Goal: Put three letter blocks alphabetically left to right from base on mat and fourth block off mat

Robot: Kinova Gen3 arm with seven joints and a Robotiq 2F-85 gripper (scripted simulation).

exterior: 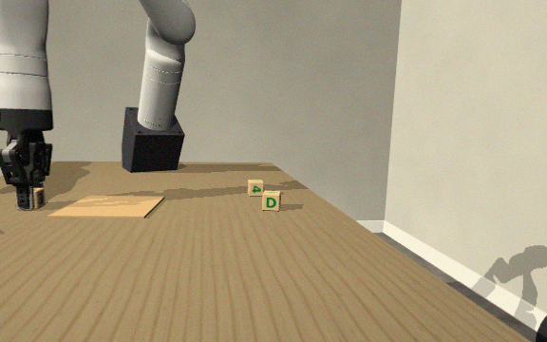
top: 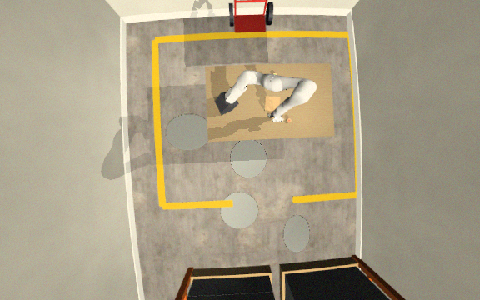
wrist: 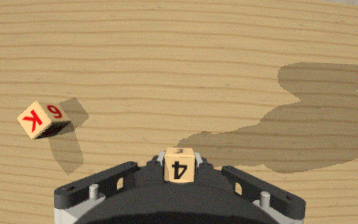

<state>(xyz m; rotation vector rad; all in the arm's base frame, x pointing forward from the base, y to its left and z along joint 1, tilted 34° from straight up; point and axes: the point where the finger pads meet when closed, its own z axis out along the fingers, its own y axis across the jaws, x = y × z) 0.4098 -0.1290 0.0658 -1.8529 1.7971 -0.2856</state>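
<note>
My gripper (exterior: 26,201) is shut on a wooden block (wrist: 179,165) just left of the tan mat (exterior: 107,206), low at the table top. The held block shows a black 4 on the side facing the wrist camera, its top face. In the wrist view a block with a red K and a red 6 (wrist: 42,119) lies on the table to the left, apart from the fingers. Two blocks with green marks, one showing a 4 (exterior: 254,187) and one showing a D (exterior: 271,200), stand close together at the right of the table, off the mat. The mat has nothing on it.
The arm's black base (exterior: 151,144) stands at the back of the table. The table's right edge (exterior: 349,223) drops off near the wall. From above, the arm (top: 282,89) reaches across the mat (top: 272,103).
</note>
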